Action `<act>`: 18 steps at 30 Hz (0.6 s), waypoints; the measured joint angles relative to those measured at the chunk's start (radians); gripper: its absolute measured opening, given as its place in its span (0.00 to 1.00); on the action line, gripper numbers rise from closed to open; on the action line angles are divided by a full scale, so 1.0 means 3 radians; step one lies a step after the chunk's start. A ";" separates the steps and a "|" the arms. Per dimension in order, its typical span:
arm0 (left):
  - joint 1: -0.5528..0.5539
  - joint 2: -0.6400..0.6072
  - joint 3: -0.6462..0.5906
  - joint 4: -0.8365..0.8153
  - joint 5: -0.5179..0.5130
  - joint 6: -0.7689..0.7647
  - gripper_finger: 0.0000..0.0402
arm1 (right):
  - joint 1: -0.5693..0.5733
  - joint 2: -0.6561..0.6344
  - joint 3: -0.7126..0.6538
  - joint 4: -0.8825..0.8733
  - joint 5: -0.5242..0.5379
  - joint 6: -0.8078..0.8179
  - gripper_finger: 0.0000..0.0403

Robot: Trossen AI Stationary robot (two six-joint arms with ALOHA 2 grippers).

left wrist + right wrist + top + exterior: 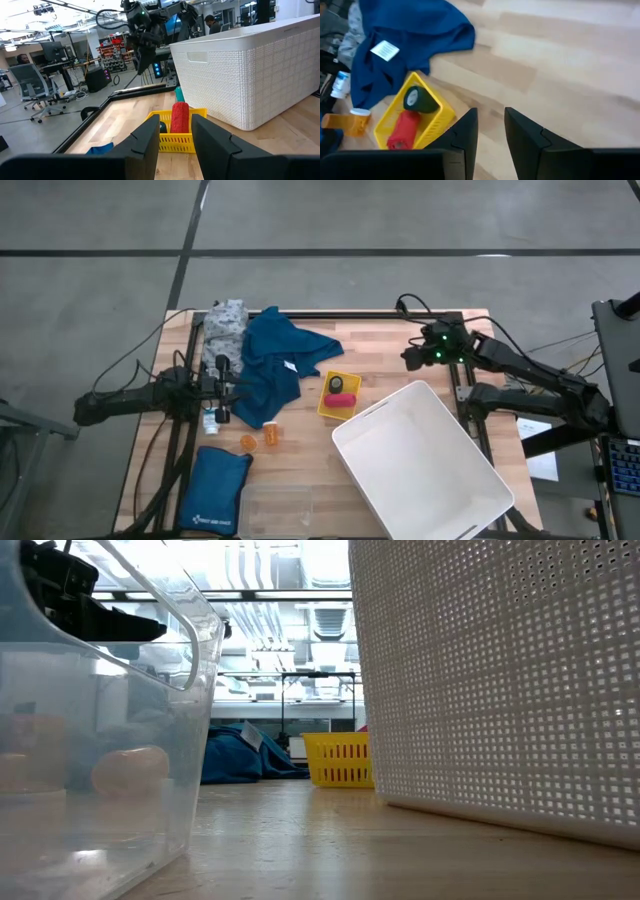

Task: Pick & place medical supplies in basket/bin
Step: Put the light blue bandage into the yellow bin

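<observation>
High view puts the left gripper (226, 388) raised over the counter's left side, at the edge of the blue cloth garment (275, 365) and just beside a small white bottle (211, 420). Two orange pill bottles (262, 438) lie on the bare wood a little nearer the front edge. Its fingers (145, 142) stand a modest way apart and hold nothing. They point across the counter toward the small yellow basket (339, 394), and the left wrist view shows that basket straight ahead through the gap.

In the yellow basket lie a pink bandage roll (402, 129) and a dark roll with a teal end (419, 100), side by side. The pink roll lies across the basket's width. The big white bin (420, 465) sits toward the front right corner, touching or nearly touching the yellow basket. I cannot tell which. A grey dotted cloth (227, 322) lies at the back left corner, partly under the garment.

The right gripper (417, 356) hovers raised near the back right edge, apart from everything. Its fingers (462, 132) are parted a little and empty, and its wrist view looks down on the yellow basket and the garment from above.

By my judgement the left arm is much the nearer to the garment and the loose bottles. The white bottle lies to the side of its fingers rather than between them, so the gripper must shift toward the front edge and come down before closing.
</observation>
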State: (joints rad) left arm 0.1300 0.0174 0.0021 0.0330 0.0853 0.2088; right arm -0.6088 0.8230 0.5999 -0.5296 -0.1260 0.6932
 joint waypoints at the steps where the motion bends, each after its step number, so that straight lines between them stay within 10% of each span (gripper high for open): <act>1: 0.0000 0.0000 0.0000 0.0000 0.0000 -0.0001 0.29 | -0.0028 0.0041 0.0000 -0.0006 -0.0033 0.0025 0.24; 18: 0.0000 0.0000 0.0000 0.0000 0.0001 0.0000 0.29 | -0.0278 0.0426 0.0000 -0.0448 -0.0764 0.0261 0.49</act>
State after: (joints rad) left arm 0.1300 0.0174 0.0020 0.0330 0.0856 0.2088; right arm -0.6922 0.9508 0.5999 -0.6641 -0.3553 0.7714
